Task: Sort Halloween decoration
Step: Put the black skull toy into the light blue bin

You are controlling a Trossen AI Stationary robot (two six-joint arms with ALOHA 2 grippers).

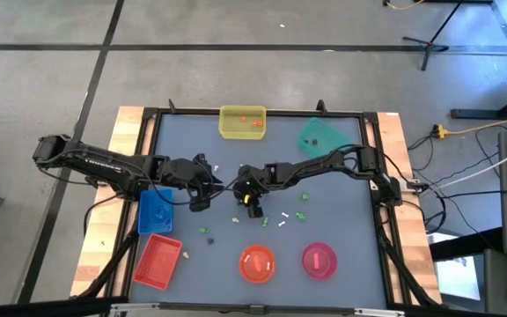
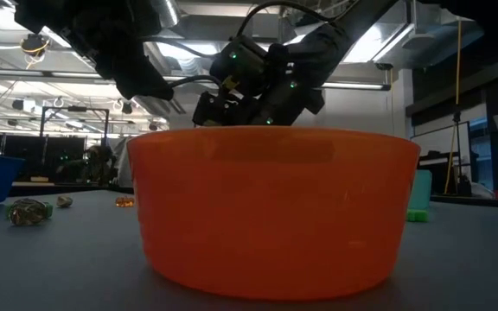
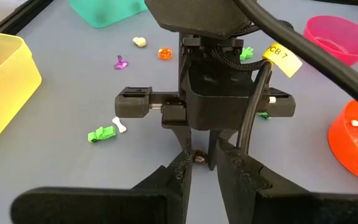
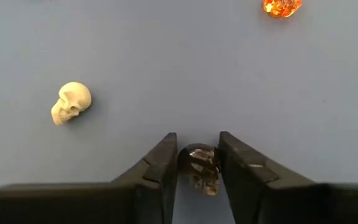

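Observation:
The Halloween decoration lies scattered on the grey table: a beige skull (image 4: pixel 71 102), an orange trinket (image 4: pixel 283 6), green ones (image 3: pixel 101 134), a white bone (image 3: pixel 120 124). At the table's middle my right gripper (image 4: pixel 197 155) points down, shut on a tiny dark grey skull (image 4: pixel 199 167). My left gripper (image 3: pixel 201 180) hangs a little to its left, above the table (image 1: pixel 199 202). Its fingers stand a narrow gap apart with nothing between them. In the low view the orange bowl (image 2: pixel 271 207) hides my right gripper's fingertips. My right gripper pinches the dark skull's two sides (image 4: pixel 185 160) between the free ends of its two fingers. The fingers (image 3: pixel 188 140) come from above, slanting down. The skull sits at the table's surface; whether it is lifted clear, I cannot tell.
A yellow tray (image 1: pixel 242 122) with orange trinkets and a green tray (image 1: pixel 321 136) stand at the far edge. A blue tray (image 1: pixel 155 210) and a red tray (image 1: pixel 158 261) stand at the left. An orange bowl (image 1: pixel 257 262) and a pink bowl (image 1: pixel 319 259) stand at the near edge.

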